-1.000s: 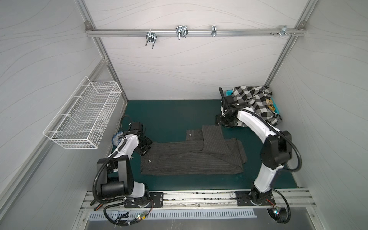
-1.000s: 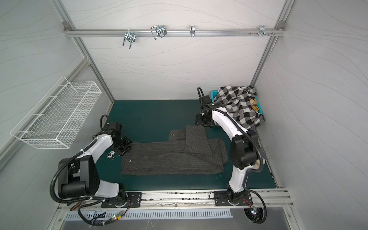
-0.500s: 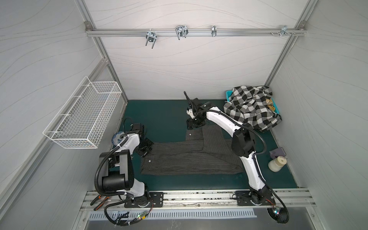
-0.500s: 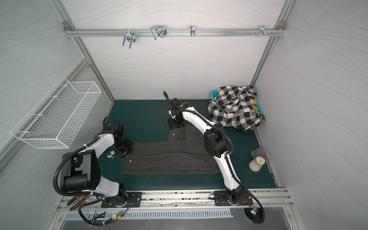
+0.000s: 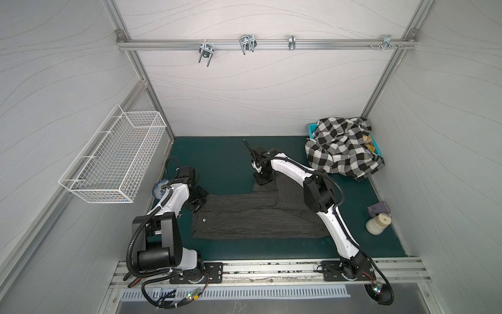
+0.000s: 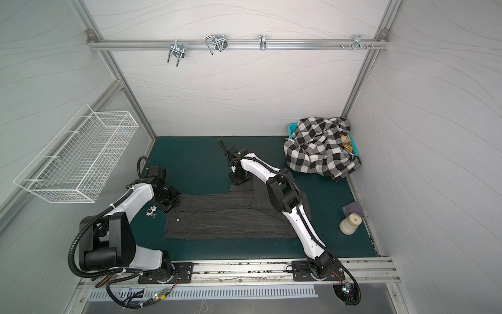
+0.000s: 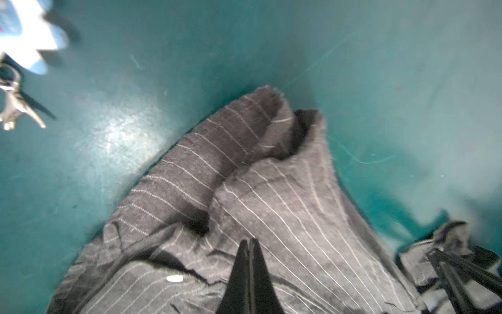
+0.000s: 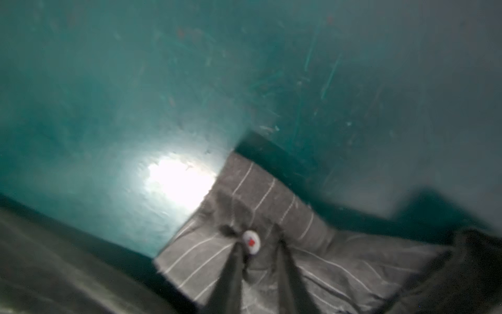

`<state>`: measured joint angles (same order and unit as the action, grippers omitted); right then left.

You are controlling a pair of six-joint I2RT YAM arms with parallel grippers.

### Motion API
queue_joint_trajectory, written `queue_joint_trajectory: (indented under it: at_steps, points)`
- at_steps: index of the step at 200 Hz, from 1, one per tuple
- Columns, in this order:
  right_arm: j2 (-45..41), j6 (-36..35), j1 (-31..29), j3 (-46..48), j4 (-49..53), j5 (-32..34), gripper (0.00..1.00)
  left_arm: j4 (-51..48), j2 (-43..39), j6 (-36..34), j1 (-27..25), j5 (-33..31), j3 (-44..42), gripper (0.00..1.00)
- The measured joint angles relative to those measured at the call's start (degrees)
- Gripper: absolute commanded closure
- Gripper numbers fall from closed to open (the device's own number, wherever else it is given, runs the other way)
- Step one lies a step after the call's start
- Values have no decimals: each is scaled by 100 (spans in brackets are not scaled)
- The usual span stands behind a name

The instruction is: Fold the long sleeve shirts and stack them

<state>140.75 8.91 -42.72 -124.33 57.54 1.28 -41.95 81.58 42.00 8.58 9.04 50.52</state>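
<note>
I'm mid-fold on pinstriped shirt (image 5: 244, 220), left gripper (image 7: 250, 240) shut and empty above it near its corner, right gripper (image 8: 258, 239) at cuff (image 8: 271, 190) (grip unclear); checked shirt (image 5: 342, 146) not started.

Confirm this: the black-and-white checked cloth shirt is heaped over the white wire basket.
Wrong basket. Both top views show the black-and-white checked cloth shirt heaped over the teal plastic basket; the white wire basket hangs on the left wall.
</note>
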Motion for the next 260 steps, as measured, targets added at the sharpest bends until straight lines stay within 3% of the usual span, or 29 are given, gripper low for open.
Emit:
queue_joint_trajectory:
  at_steps: [26, 67, 87, 136, 193, 260]
  points:
    - [-15, 50, 0, -13, 2, 4, 100, -125, -20, 0, -153, -2, 352, 100]
    - [-509, 291, 9, 11, 11, -133, 100, 26, -107, 81, -798, 258, 1047, 72]
    - [-1346, 522, 20, 264, -118, -155, 100, 365, -131, 177, -1019, 678, 1213, 60]
    - [-3705, 1239, 26, 1537, -693, -315, 100, 1029, -140, 396, -1368, 1561, 1300, 43]
    - [-4280, 1926, 24, 2863, -1156, -789, 97, 1829, -422, 822, -1685, 2297, 1213, 35]
    - [-4291, 2557, -72, 3624, -1843, -1565, 94, 3202, -737, 1679, -2332, 2828, 68, 30]
